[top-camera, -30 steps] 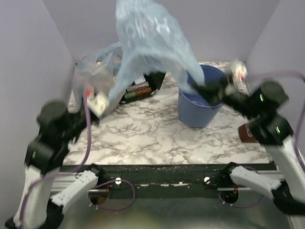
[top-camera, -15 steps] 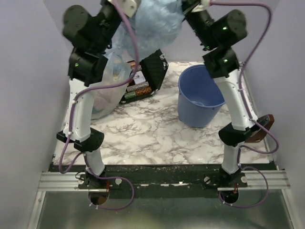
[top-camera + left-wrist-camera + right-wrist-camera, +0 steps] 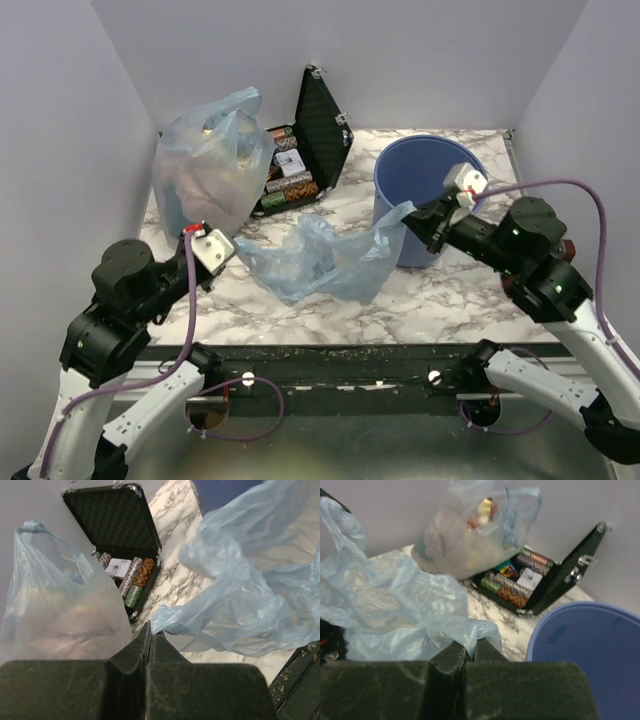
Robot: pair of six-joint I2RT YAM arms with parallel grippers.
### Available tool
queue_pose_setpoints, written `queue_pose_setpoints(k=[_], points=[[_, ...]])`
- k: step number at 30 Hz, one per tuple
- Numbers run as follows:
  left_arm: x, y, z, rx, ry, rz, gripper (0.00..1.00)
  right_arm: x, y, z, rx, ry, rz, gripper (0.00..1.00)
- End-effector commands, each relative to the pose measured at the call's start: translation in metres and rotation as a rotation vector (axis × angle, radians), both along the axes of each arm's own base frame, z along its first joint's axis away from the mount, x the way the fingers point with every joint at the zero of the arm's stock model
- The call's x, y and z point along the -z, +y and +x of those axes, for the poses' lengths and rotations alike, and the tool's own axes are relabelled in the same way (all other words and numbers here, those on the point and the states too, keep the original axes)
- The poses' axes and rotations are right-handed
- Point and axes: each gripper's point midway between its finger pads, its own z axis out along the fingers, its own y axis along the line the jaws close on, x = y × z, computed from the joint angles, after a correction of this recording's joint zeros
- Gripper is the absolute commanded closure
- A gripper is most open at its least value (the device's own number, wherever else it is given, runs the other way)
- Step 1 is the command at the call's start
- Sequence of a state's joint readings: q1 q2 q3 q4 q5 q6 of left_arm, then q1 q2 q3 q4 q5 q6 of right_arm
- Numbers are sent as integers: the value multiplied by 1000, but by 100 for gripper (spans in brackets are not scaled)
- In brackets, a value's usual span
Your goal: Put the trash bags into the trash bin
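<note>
The left gripper (image 3: 150,629) is pinching one corner of the light-blue bag (image 3: 315,258). The right gripper (image 3: 469,647) is pinching another edge beside the blue bucket (image 3: 425,170). The bag is sagging above the marble tabletop (image 3: 330,320), and pale walls (image 3: 420,60) are enclosing it.

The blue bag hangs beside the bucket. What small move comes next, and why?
Probably lift the right tool above the rim of the trash bin: it and the left tool each pinch the trash bag, which sags above the table outside the bin.
</note>
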State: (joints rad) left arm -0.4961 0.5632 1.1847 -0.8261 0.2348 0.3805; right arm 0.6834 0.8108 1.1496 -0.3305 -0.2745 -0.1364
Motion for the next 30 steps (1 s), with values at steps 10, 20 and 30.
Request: queue_pose_setpoints(k=[10, 20, 30], points=[[-221, -7, 209, -437, -292, -101, 100, -190, 39, 233, 399, -124, 264, 99], [-171, -34, 39, 97, -423, -68, 100, -163, 15, 33, 14, -324, 231, 99], [13, 9, -64, 163, 150, 115, 100, 42, -4, -43, -125, 180, -119, 99]])
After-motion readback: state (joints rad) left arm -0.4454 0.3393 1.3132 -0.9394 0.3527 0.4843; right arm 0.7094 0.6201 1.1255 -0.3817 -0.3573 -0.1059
